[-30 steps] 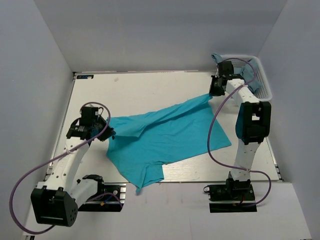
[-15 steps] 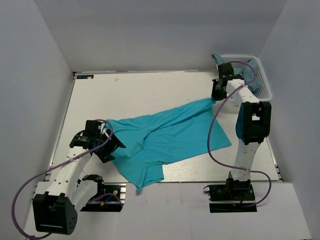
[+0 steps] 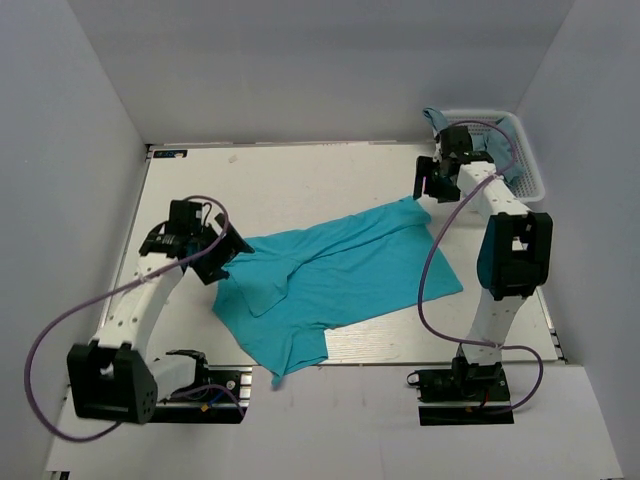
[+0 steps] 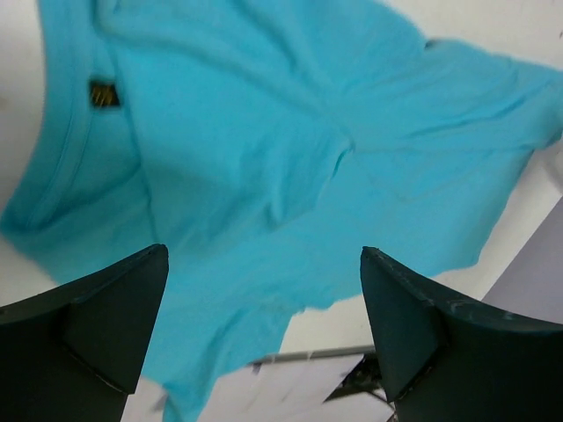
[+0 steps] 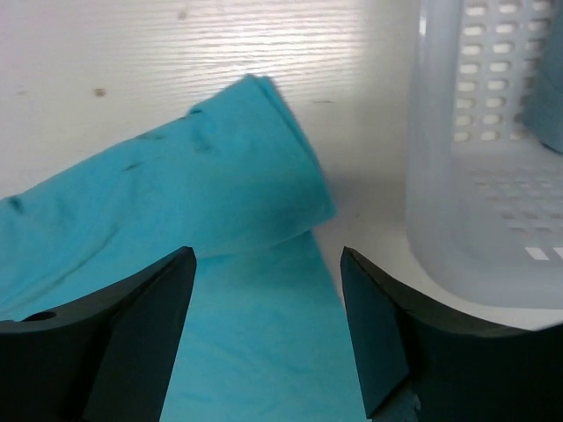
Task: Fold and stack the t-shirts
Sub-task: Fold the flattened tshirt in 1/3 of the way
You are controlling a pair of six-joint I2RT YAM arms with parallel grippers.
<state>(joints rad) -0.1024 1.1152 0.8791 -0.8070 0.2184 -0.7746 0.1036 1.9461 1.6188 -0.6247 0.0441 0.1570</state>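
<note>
Turquoise t-shirt [image 3: 340, 275] lies rumpled on table [image 3: 250, 180] — left gripper [image 4: 264, 251], right gripper [image 5: 268, 255] (both over it) spread wide, empty.

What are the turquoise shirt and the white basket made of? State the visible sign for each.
Turquoise shirt: thin soft knit fabric, likely cotton jersey, matte; it creases, rolls at one corner, and has a stitched collar band. White basket: apparently moulded plastic, smooth and slightly translucent, with regular slots in rigid walls.
</note>
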